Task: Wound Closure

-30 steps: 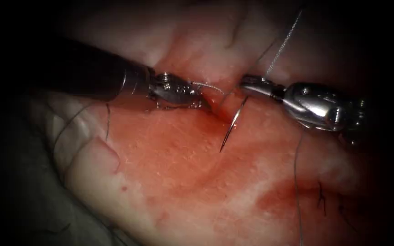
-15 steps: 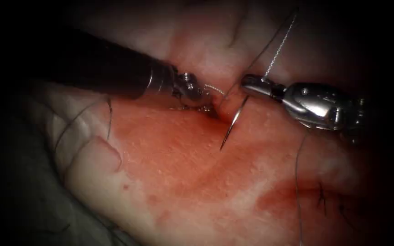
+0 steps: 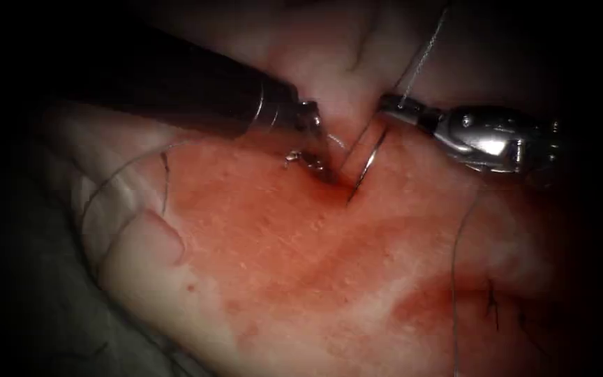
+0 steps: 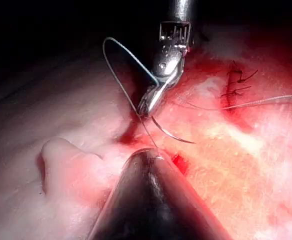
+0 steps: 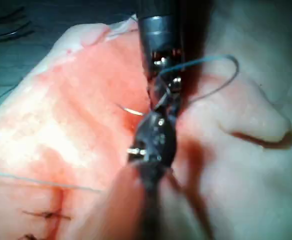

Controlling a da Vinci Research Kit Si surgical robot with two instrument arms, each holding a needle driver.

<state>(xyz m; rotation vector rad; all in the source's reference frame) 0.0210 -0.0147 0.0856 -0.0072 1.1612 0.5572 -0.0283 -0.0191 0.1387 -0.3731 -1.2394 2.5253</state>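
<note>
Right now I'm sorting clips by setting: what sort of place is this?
Probably a bench suturing drill, not an operating room: a slab of tissue lies on cloth, the right tool holds a curved needle by its rear end at the cut, and finished stitches sit nearby.

- The left arm's dark-shafted steel needle driver [image 3: 315, 157] has moved right and up along the pink, red-stained pork tissue [image 3: 246, 265]; its tip now presses into the cut [image 3: 333, 178], tilted downward rather than lying flat.
- The right arm's shiny steel needle driver [image 3: 389, 105] has lifted a little, drawing the thin curved steel needle [image 3: 366, 167] upward, so less of its point shows below the cut.
</note>
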